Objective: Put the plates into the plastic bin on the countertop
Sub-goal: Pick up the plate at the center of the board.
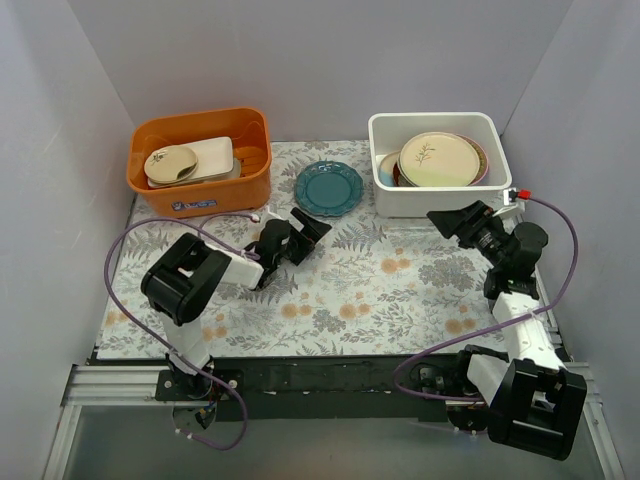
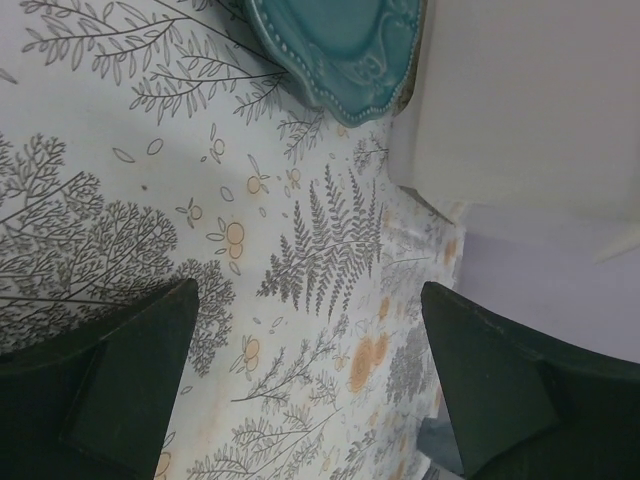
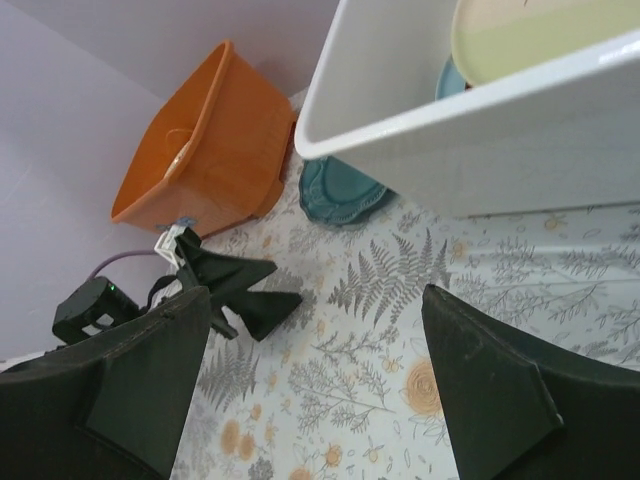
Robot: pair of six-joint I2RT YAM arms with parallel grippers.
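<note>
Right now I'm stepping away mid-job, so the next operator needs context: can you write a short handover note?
Left gripper: fingers open, empty, low over the countertop, just short of the teal plate.
Right gripper: fingers open, empty, just in front of the white bin.
Done: a stack of plates is in the bin, cream sprig plate on top.
Left: the teal plate, lying on the countertop beside the bin, goes in.

One teal plate point(image 1: 328, 188) loose, several plates point(image 1: 438, 160) stacked in one white bin point(image 1: 430, 202), some dishes point(image 1: 188, 160) in one orange tub point(image 1: 235, 192)
</note>
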